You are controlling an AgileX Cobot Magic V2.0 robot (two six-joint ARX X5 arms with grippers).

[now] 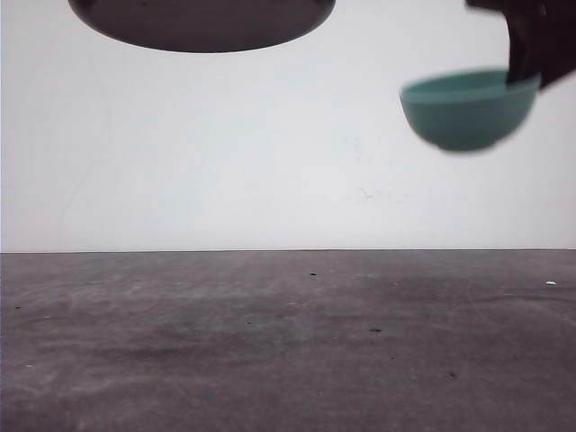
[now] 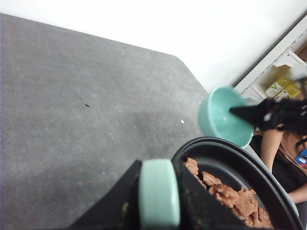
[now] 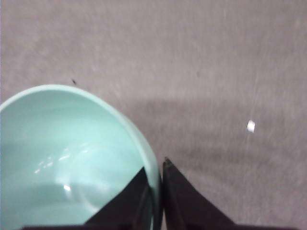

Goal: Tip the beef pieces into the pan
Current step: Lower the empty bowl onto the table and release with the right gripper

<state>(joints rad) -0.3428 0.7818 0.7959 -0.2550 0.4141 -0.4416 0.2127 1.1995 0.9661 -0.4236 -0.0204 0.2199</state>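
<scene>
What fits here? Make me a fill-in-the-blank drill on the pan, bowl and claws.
1. The beef pieces lie in the ____.
2. The bowl held by the right claw is ____ inside.
3. The left claw is shut on the pan's ____.
4. In the front view, pan and bowl are both ____ the table.

Missing words: pan; empty; handle; above

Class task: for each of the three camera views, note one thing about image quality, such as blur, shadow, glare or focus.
Front view: the teal bowl is smeared by motion blur, while the table specks stay sharp. Left wrist view: the mint-green pan handle is soft and out of focus, and the background upper right is washed out. Right wrist view: small glints on the bowl's inside, a soft shadow on the table.
</scene>
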